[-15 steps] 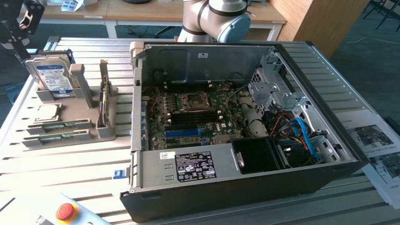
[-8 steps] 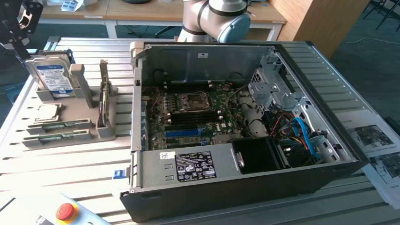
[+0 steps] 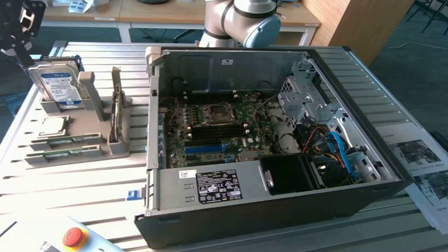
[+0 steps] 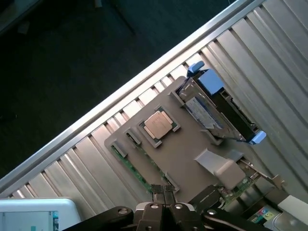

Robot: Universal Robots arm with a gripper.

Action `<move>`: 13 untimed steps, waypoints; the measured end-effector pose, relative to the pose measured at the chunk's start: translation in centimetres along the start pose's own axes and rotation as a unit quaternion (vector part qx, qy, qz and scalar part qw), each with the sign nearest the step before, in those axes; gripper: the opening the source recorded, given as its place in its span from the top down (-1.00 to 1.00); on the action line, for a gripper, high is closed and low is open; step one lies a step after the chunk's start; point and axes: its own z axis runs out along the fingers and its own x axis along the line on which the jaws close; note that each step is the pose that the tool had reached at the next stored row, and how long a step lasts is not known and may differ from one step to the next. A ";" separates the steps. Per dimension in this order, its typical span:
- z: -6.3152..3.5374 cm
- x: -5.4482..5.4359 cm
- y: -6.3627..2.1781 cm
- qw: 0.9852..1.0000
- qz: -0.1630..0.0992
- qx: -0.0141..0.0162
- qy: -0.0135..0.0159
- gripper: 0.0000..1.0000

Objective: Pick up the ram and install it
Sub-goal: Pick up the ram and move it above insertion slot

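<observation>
1. One gray holder [image 3: 105, 144] is sitting on the slatted table [image 3: 84, 184] at the exterior view's left. A hard drive [image 3: 60, 86] is standing upright in it, wearing a blue and white label whose print is too small to read.
2. Just in front of the drive, a square silver processor [image 3: 52, 126] is lying flat in its pocket.
3. Two boards are lying side by side in the holder's front slots, the first ram stick [image 3: 66, 140] nearer the processor and the second ram stick [image 3: 62, 154] at the holder's edge. Each is showing as a long, thin green strip with darker parts along it.
4. A red button [image 3: 73, 236] is sitting on a yellow base at the table's front.
5. An expansion card [image 3: 117, 105] is standing on edge along the holder's right side.
6. In the wrist view, the gripper [image 4: 162, 190] is hanging over the holder's edge with its fingertips pressed together and nothing between them. They are showing just beside one end of a green ram stick.
7. An open computer case [image 3: 280, 210] is lying in the middle, baring its motherboard [image 3: 210, 126] and a blue slot [image 3: 206, 148]. A black label [image 3: 219, 186] with white print is facing up on the power supply, but the print is unreadable.
8. The robot arm [image 3: 245, 21] is rising behind the case.
9. Printed sheets [image 3: 420, 157] with pictures are lying at the far right, their text too small to read.
</observation>
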 end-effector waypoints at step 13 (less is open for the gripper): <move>0.00 0.0 0.00 0.993 -0.118 0.002 0.006 0.80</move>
